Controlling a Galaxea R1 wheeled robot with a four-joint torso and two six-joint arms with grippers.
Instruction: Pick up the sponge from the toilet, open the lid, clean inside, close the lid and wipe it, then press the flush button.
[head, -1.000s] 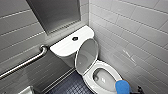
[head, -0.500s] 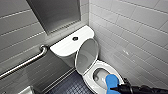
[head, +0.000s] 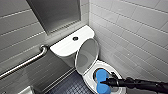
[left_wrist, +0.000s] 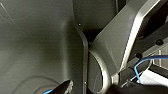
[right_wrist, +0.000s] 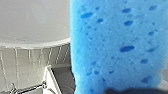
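Our right gripper (head: 107, 81) grips the blue sponge (head: 101, 74) over the toilet (head: 87, 81) bowl. Beyond it stands the raised lid (head: 86, 56), then the tank (head: 65, 46); tiled wall (head: 130, 37) flanks our arm. Our wrist view reveals the sponge's pores, close up.

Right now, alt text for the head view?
The right gripper holds the blue sponge over the open toilet bowl, with the lid standing upright. A metal grab bar runs along the tiled wall on the left.
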